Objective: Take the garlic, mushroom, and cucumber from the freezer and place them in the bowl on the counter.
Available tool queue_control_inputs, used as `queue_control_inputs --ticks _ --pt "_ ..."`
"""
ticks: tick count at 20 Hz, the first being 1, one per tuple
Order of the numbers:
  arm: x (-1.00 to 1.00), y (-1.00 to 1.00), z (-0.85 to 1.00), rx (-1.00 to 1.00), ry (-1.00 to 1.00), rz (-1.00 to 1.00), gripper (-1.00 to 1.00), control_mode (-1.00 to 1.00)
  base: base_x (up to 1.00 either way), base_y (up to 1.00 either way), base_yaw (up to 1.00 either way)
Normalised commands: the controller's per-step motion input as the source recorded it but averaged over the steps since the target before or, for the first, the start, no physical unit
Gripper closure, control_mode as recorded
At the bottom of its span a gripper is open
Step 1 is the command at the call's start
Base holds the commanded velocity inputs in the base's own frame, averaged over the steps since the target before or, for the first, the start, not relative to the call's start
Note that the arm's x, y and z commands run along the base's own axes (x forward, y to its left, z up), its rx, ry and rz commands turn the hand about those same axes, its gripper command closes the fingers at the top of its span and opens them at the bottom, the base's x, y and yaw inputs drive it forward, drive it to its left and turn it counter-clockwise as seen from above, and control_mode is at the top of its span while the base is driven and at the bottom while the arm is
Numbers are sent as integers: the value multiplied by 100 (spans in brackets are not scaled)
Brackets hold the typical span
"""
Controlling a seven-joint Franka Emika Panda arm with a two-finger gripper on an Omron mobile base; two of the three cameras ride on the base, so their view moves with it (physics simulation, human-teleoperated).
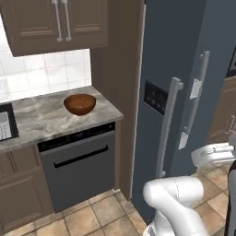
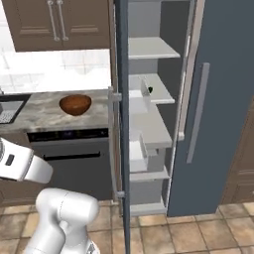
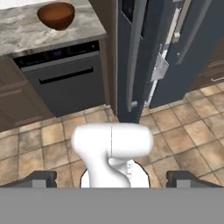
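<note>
The freezer [image 2: 208,99] stands with its left door swung out edge-on toward the base, so the right base view looks straight past it onto the light grey shelves [image 2: 149,48] and the white door bins [image 2: 139,101]. On the second shelf from the top sits 1 small dark speck, too small to tell whether it is the cucumber. The mushroom and garlic cannot be made out at this range.

The bowl [image 1: 79,103] waits on the counter [image 1: 46,120] just left of the freezer, and it looks empty, so all 3 items seem yet to be fetched.

In the hand view the gripper [image 3: 112,178] looks down over the tiled floor [image 3: 175,140] from well back. Its 2 dark tips stand wide apart with nothing between them, so the fingers are released.

The step in hand appears to be driving the base over to face the open freezer. To reach in well after that, the arm should probably rise to shelf height first and enter through the gap between the open door's edge and the right door. It should stay clear of the bins and come at the item level with the shelf, not from above, since the shelf overhead leaves little room.
</note>
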Motion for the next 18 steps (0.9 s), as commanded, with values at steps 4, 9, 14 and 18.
queue_control_inputs --ticks 4,9,14,18 --pt "0 0 0 0 0 0 -100 100 52 -100 25" --pt "0 0 0 0 0 0 -100 100 29 -100 29" --pt "0 0 0 0 0 0 -100 100 42 -94 26" --pt "0 0 0 0 0 0 -100 100 95 -50 33"
